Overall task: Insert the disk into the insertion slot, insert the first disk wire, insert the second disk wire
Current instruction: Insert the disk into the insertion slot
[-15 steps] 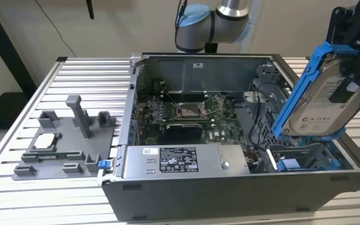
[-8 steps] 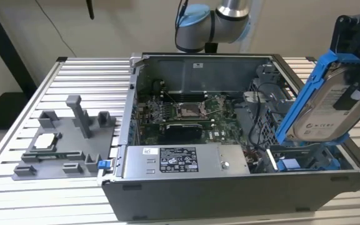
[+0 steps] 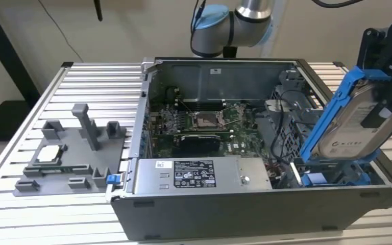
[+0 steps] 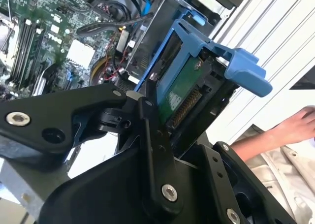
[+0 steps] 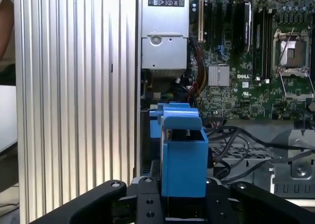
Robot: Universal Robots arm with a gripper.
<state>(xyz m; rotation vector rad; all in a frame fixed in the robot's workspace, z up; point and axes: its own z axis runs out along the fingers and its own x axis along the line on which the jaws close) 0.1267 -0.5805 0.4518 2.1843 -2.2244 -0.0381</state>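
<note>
The fingers (image 4: 150, 120) are clamped on the disk (image 3: 349, 122), which hangs tilted in their hold. Its lower end is at the mouth of the insertion slot (image 3: 332, 176) below them, and whether it has entered I cannot tell. With that slant, the blue frame could catch on the slot's edge and jam. It could also twist in the grip if pressed down off-line. Loose black cables (image 3: 281, 138) lie just beside the disk's lower end and could get pinched beneath it.
</note>
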